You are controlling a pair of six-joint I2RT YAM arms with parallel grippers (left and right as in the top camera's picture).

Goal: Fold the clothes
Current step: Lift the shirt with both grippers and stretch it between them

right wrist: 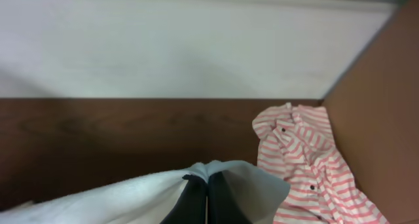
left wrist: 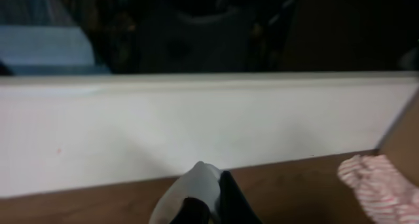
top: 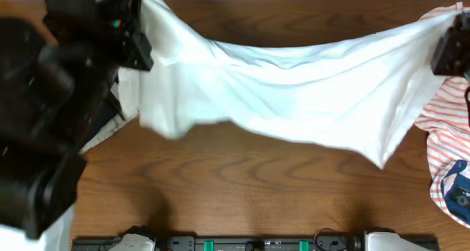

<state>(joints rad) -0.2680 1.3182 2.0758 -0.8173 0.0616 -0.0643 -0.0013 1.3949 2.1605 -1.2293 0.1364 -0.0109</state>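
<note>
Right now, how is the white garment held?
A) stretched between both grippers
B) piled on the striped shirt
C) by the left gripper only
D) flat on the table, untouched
A: the white garment spans from the left gripper to the right gripper, each shut on an edge.

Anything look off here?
Nothing spilled or damaged. The white garment hangs stretched between left hand and right hand, sagging mid-span; the striped shirt lies crumpled at the right edge of the table.

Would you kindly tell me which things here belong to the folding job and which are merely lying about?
Job: white garment, gripped by the left end effector and the right end effector.
Lying about: red-and-white striped shirt.
</note>
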